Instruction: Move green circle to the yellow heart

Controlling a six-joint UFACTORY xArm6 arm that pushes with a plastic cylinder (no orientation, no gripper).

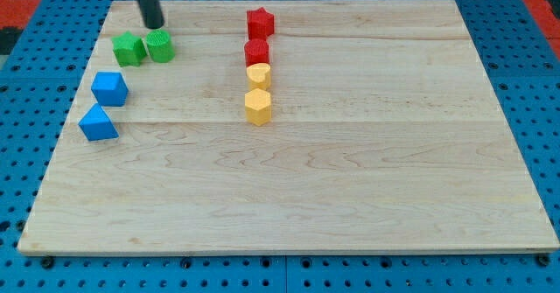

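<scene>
Contact looks imminent: my tip (pixel 155 25), bare and holding nothing, sits just above the green circle (pixel 160 45), beside the green star (pixel 129 49). Nothing is done yet; the yellow heart (pixel 258 73) lies well apart, rightward, below two red blocks (pixel 257 36).

A pale wooden table (pixel 367 179), its planks showing fine grain and a smooth, matt finish, lies on a blue perforated surface (pixel 26 83) that looks like painted metal or plastic. The coloured blocks, among them the green circle (pixel 160 45), the green star (pixel 129 49), the red star (pixel 260 22), the yellow heart (pixel 258 73) and the blue cube (pixel 109 87), appear solid, evenly coloured and matt. The dark rod ending in my tip (pixel 154 25) has a smooth, faintly glossy surface.
</scene>
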